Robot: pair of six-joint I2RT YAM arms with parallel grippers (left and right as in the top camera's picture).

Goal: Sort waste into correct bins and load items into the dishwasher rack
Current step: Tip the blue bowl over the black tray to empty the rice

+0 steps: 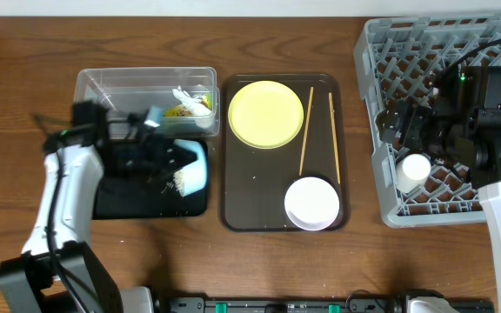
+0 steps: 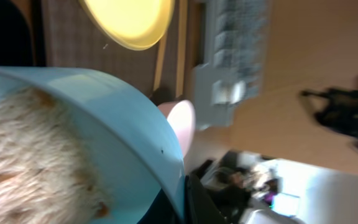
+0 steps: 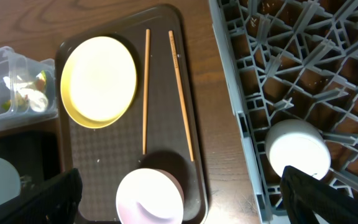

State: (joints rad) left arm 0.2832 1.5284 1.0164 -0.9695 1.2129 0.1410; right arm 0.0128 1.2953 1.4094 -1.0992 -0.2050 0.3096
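My left gripper (image 1: 170,156) is shut on the rim of the light blue bowl (image 1: 195,165), tipped on its side over the black tray (image 1: 129,204). White rice with brownish scraps (image 2: 23,155) lies in the bowl, and some (image 1: 179,179) lies on the tray. The clear tub (image 1: 111,85) holds the green-and-orange wrapper (image 1: 177,110) and crumpled white paper (image 1: 194,100). My right gripper (image 1: 407,129) is open and empty over the grey rack (image 1: 381,52), above the white cup (image 1: 414,171) standing in it. The yellow plate (image 1: 266,113), two chopsticks (image 1: 306,130) and the white bowl (image 1: 311,202) lie on the brown tray.
The dark brown serving tray (image 1: 233,200) sits between the bins and the rack. In the right wrist view the cup (image 3: 296,149) is in the rack's near corner and the white bowl (image 3: 149,196) lies between the wide-open fingers (image 3: 180,180).
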